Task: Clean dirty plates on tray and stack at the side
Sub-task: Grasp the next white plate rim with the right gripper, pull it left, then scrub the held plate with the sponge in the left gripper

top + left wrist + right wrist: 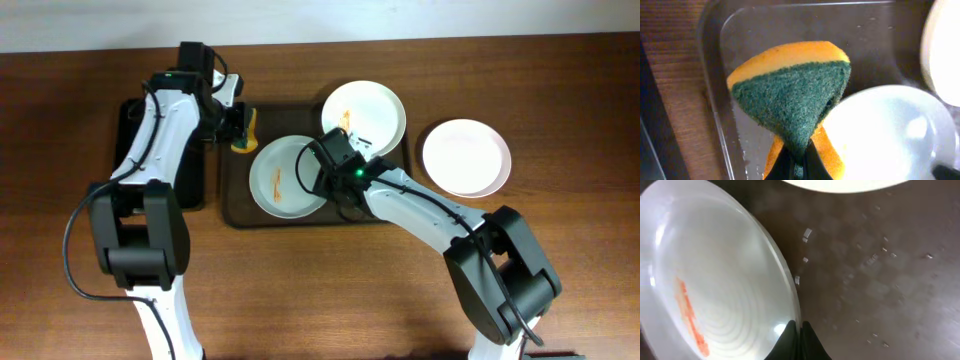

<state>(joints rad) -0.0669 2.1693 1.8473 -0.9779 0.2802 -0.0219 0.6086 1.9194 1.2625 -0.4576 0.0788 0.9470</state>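
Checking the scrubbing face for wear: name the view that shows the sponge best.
Left wrist: the sponge shows large, green scouring face forward, orange-yellow backing, pinched by the left gripper. Overhead shows only a yellow sliver beside the arm. Right wrist shows just a plate and the tray, no sponge.

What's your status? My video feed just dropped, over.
Left tool shut on sponge, beside near plate. Right tool shut on its rim. Near and far plate smeared, on tray; third plate off tray, no smears showing. Nothing between sponge and plate.
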